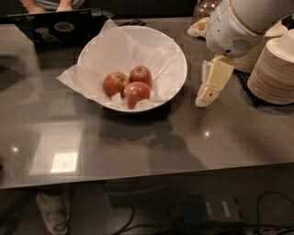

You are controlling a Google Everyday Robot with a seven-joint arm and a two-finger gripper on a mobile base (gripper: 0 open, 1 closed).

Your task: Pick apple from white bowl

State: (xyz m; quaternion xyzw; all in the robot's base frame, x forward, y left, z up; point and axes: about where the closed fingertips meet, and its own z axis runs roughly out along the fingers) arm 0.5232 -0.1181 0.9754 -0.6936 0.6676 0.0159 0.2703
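The white bowl (177, 59) stands at the back middle of the dark glossy table, lined with a white paper sheet (73, 78) that sticks out on its left. Three reddish apples lie together in it. The left apple (115, 84) shows a pale patch near its stem; the other two lie at the back right (141, 75) and at the front (137, 92). My gripper (205, 97) hangs from the white arm (239, 23) just right of the bowl's rim, pointing down, above the table and beside the bowl, not over it. It holds nothing.
Stacks of off-white disposable bowls (275, 69) stand at the right edge, close behind the arm. A dark laptop (55, 25) sits at the back left, with a person behind it. A jar (206, 7) is at the back right.
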